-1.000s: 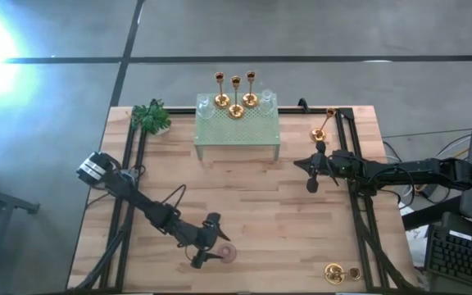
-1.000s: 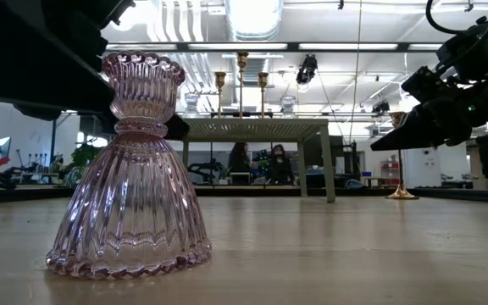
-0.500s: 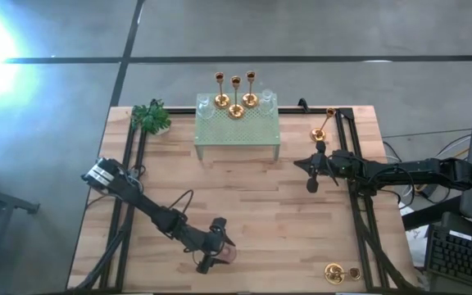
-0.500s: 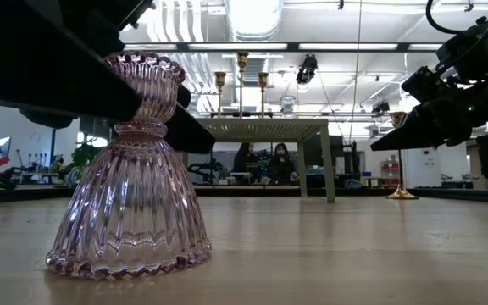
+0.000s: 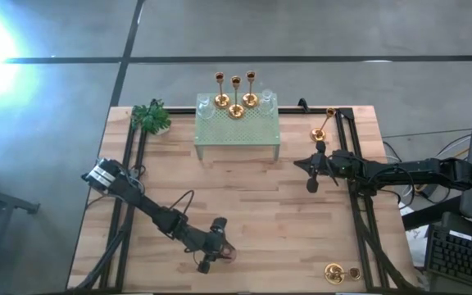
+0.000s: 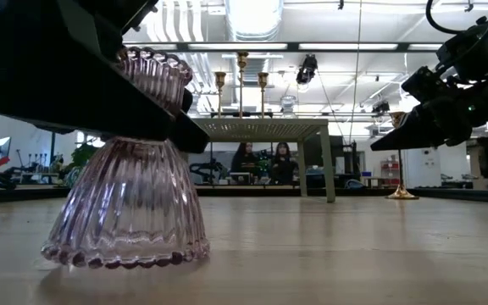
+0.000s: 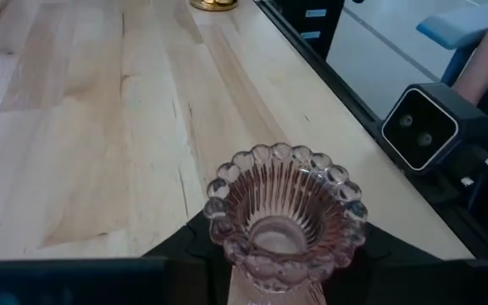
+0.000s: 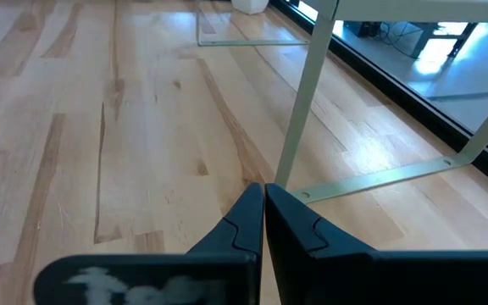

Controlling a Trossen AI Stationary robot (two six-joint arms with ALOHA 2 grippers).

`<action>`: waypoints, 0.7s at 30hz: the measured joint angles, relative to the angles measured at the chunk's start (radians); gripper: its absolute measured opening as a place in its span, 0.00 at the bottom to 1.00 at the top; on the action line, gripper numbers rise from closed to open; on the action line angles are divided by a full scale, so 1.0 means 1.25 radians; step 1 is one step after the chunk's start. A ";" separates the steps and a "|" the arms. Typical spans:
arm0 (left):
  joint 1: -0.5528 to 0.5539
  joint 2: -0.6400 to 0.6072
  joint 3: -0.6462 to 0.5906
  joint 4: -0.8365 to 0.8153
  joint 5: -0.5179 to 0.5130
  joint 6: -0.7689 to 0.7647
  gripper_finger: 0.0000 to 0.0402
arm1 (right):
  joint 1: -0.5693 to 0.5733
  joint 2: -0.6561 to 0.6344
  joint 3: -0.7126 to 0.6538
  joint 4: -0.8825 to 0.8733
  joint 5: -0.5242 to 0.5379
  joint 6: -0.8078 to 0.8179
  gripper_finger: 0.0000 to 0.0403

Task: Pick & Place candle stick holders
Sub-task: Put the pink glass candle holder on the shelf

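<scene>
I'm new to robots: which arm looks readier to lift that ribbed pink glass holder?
The left. Its hand has its fingers on either side of the ribbed pink glass holder near the table's front edge. The right hand is shut and empty, far away beside the small green stand.

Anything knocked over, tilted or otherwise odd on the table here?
Yes. One gold candle holder stands upright at the table's near right corner, but the pink glass holder in the left gripper leans slightly. The right gripper is shut on nothing.
</scene>
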 joint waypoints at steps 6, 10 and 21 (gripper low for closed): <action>0.012 -0.004 0.000 -0.005 -0.006 -0.002 0.32 | 0.000 0.000 0.000 0.000 0.000 0.000 0.02; 0.030 -0.016 -0.002 -0.018 -0.058 -0.045 0.32 | 0.000 0.000 0.000 0.000 0.000 0.000 0.02; 0.121 -0.092 0.040 -0.009 -0.143 -0.085 0.32 | 0.000 0.000 0.000 0.001 0.000 0.000 0.02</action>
